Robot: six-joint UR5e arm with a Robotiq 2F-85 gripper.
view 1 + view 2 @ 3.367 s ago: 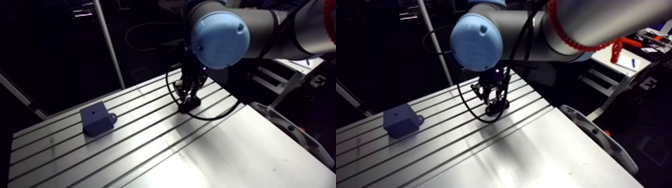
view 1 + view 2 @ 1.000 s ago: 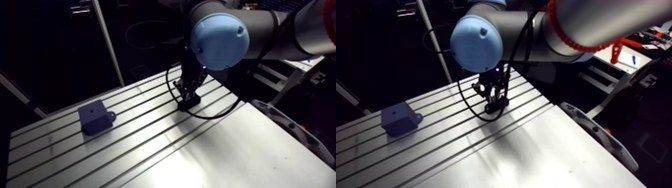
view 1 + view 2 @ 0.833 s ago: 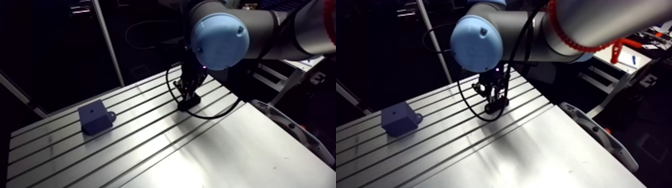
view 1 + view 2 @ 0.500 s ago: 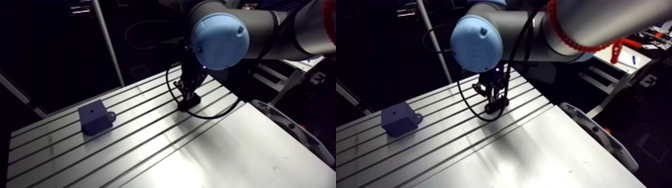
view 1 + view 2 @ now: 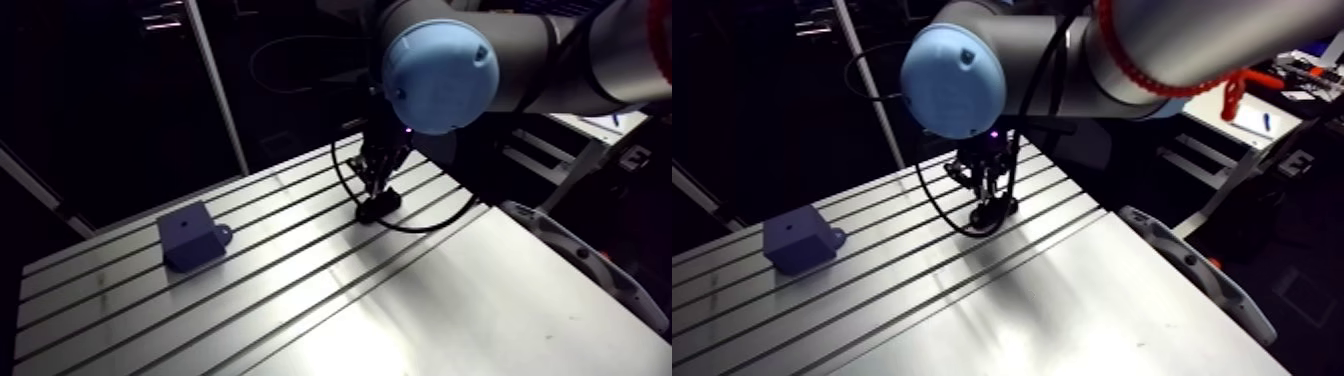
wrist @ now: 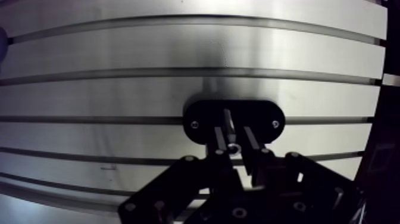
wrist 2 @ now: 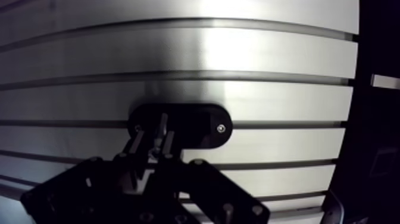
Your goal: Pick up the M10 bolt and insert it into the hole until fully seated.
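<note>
In the wrist view my gripper point(image 6: 234, 138) is shut on the M10 bolt point(image 6: 228, 124), a slim metal shaft standing between the two fingertips point(image 6: 218, 142). Right under it lies a black oval holder plate point(image 6: 262, 122) with a screw at each end. The arm view shows the gripper point(image 5: 376, 182) just above that holder point(image 5: 379, 209) at the table's far side. The blue-grey block point(image 5: 188, 238) with a small hole in its top sits far to the left, well apart from the gripper.
The slotted aluminium table point(image 5: 300, 300) runs wide and bare toward the front. A pale curved guard point(image 5: 580, 262) lies along the table's right edge. A slanted metal post point(image 5: 215, 85) stands behind the far edge.
The gripper has risen a little off the black holder with the bolt between its fingers. The block has stayed where it was.
</note>
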